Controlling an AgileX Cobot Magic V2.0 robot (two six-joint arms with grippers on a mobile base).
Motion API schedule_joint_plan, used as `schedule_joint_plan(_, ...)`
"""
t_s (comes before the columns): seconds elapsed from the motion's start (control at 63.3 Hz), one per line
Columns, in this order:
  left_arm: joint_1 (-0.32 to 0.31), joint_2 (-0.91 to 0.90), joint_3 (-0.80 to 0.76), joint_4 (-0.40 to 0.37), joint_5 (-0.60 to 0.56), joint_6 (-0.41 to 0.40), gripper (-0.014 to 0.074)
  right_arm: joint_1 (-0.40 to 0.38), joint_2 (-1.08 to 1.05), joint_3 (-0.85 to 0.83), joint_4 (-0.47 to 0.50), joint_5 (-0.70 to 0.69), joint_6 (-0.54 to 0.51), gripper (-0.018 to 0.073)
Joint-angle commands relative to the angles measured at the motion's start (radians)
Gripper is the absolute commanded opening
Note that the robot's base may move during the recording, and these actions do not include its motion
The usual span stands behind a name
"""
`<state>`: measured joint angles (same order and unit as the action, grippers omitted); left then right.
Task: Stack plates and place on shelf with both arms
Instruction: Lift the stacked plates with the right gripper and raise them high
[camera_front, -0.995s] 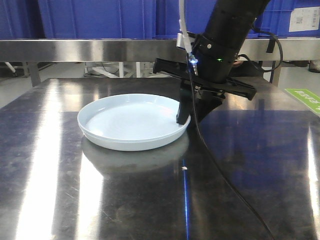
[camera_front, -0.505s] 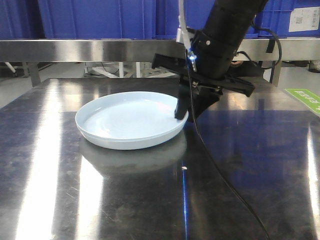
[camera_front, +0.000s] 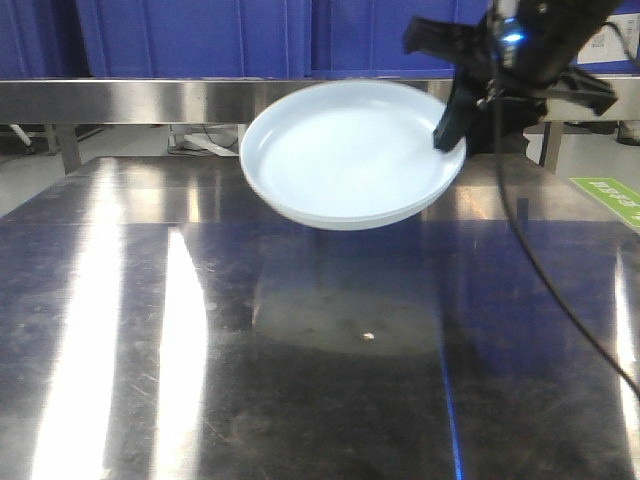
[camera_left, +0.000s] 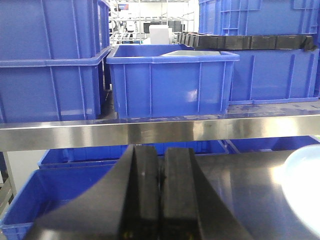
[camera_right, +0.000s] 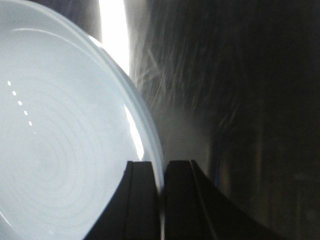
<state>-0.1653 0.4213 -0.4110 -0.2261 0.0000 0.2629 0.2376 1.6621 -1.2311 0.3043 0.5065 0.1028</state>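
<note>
Held: round glossy pale bluish-white plates (camera_front: 340, 150), tilted, clear of dark steel tabletop (camera_front: 300, 380)
Right gripper (camera_front: 449, 131): clamped on their rim
Left gripper (camera_left: 160, 165): fingers pressed together, empty, facing stainless-steel shelf (camera_left: 150, 131)

Front camera faces the shelf (camera_front: 150, 100); all three views share the plates (camera_front: 345, 150).

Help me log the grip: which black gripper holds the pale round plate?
The right gripper pinches the pale bluish-white plate; the left gripper is shut, empty.
</note>
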Motion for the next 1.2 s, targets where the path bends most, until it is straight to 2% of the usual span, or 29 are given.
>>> schedule_joint_plan(0.0,0.000,0.008,-0.029,-0.003,-0.083,-0.004,0.0080,-0.015,-0.121,0.052,0.017,-0.202,-0.040,0.0049)
schedule_joint_plan(0.316,0.000,0.008,-0.029,-0.003,-0.083,-0.004,0.0080,-0.022,-0.369,0.390,-0.007,-0.591,-0.044,0.0051)
schedule_joint_plan(0.458,0.000,0.008,-0.029,-0.003,-0.083,-0.004,0.0080,-0.022,-0.473,0.535,-0.054,-0.698,-0.044,0.0051)
schedule_joint_plan(0.758,0.000,0.008,-0.029,-0.003,-0.083,-0.004,0.0080,-0.022,-0.739,0.734,-0.150,-0.685,-0.044,0.0050)
schedule_joint_plan(0.979,0.000,0.008,-0.029,-0.003,-0.083,-0.004,0.0080,-0.022,-0.951,0.823,-0.152,-0.680,-0.044,0.0050)
schedule_joint_plan(1.184,0.000,0.008,-0.029,-0.003,-0.083,-0.004,0.0080,-0.022,-1.102,0.836,-0.152,-0.635,-0.044,0.0050)
